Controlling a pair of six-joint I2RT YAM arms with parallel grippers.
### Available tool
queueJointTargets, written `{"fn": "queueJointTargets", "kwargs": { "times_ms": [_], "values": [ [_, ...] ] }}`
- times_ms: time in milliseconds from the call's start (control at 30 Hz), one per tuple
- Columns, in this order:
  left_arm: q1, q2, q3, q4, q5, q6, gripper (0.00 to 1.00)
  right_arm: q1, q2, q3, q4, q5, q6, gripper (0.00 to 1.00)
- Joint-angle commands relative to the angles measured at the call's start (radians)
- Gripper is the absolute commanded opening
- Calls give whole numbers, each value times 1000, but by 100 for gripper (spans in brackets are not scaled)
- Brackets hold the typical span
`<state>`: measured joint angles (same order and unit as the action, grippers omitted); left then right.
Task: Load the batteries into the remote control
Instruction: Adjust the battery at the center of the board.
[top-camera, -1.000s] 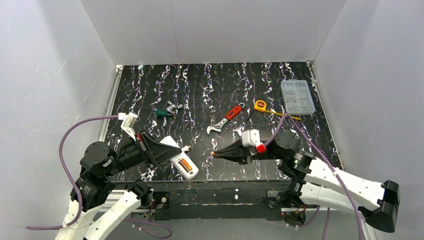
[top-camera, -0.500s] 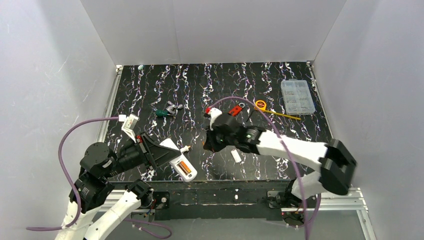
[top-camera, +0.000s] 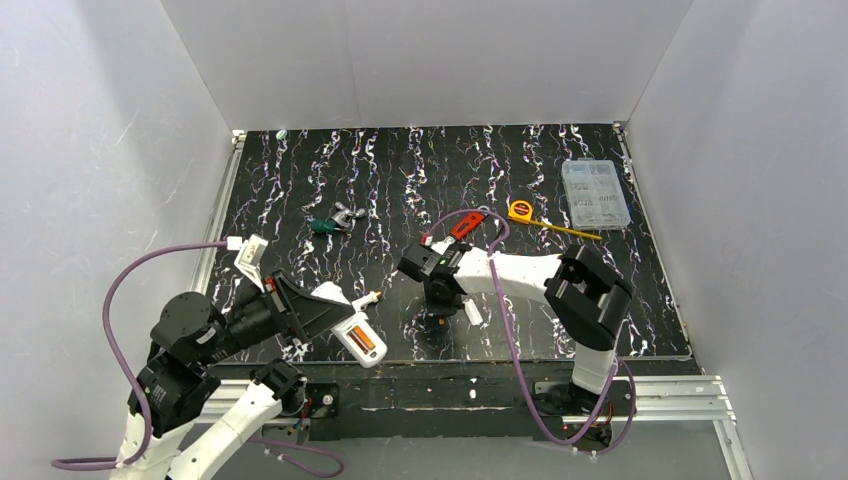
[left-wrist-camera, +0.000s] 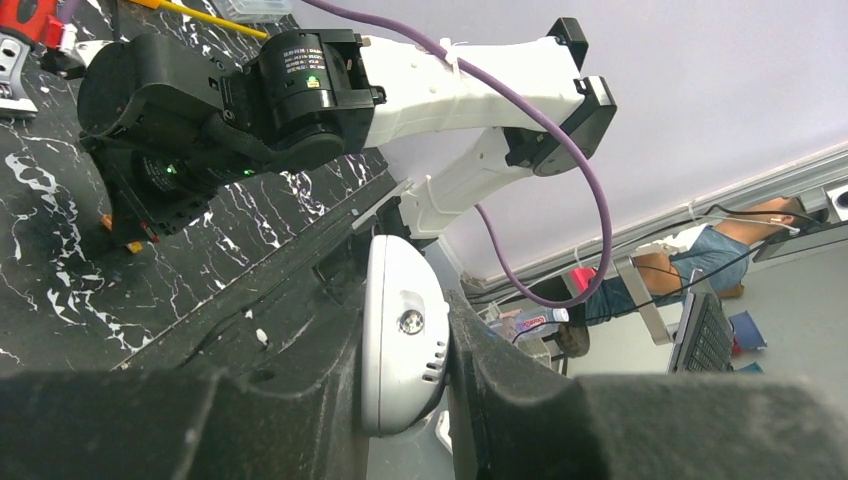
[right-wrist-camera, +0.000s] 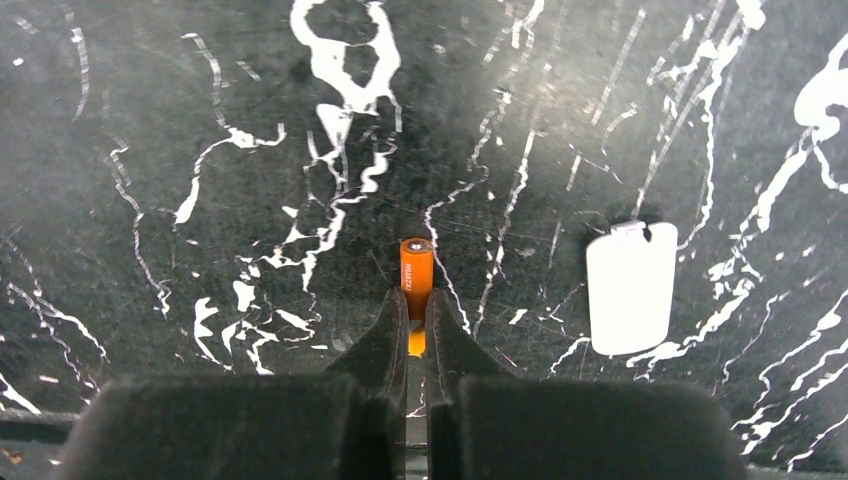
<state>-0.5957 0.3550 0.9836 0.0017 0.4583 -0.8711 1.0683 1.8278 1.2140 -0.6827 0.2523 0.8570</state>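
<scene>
My left gripper (top-camera: 325, 312) is shut on the white remote control (top-camera: 352, 328) and holds it tilted near the table's front edge. The remote's open recess faces up with one orange battery (top-camera: 364, 340) in it. In the left wrist view the remote (left-wrist-camera: 400, 340) sits clamped between my left gripper's (left-wrist-camera: 405, 335) two fingers. My right gripper (top-camera: 436, 303) points down at the table to the right of the remote. In the right wrist view my right gripper (right-wrist-camera: 416, 305) is shut on a second orange battery (right-wrist-camera: 416, 268), which sticks out past the fingertips.
The small flat white cover piece (top-camera: 472, 312) lies just right of my right gripper and also shows in the right wrist view (right-wrist-camera: 630, 288). A red-handled wrench (top-camera: 466, 224), a yellow tape measure (top-camera: 520, 210), a clear parts box (top-camera: 595, 193) and a green-handled tool (top-camera: 328, 224) lie further back.
My right arm still reaches over the table's middle, and its gripper now points down. My left arm has shifted slightly down and left with the remote.
</scene>
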Motion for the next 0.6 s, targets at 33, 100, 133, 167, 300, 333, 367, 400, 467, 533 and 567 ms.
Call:
{"fn": "queueJointTargets", "kwargs": {
  "times_ms": [33,100,133,167,300,333,367,400,467,533,567],
  "values": [
    [4,-9,44,35,1,18,0,-6,5,-2,-67,33,215,16],
    [4,-4,54,18,5,20,0,-20,7,-14,-43,-19,236,31],
    [4,0,62,9,6,24,0,-29,9,-18,-33,-51,239,33],
    [4,3,64,5,6,27,0,-37,11,-21,-19,-80,235,35],
    [4,11,57,15,6,22,0,-51,0,-40,20,-155,224,41],
    [4,14,57,18,7,22,0,-53,-5,-40,18,-160,218,42],
    [4,18,56,20,8,20,0,-53,-10,-38,13,-158,212,42],
    [4,19,54,21,10,19,0,-53,-13,-35,8,-158,204,42],
    [4,21,47,29,10,14,0,-54,-18,-27,-13,-157,190,42],
    [4,19,39,39,9,8,0,-56,-21,-18,-32,-156,182,42],
    [4,19,38,41,9,6,0,-56,-24,-18,-38,-156,179,42]
  ]
}}
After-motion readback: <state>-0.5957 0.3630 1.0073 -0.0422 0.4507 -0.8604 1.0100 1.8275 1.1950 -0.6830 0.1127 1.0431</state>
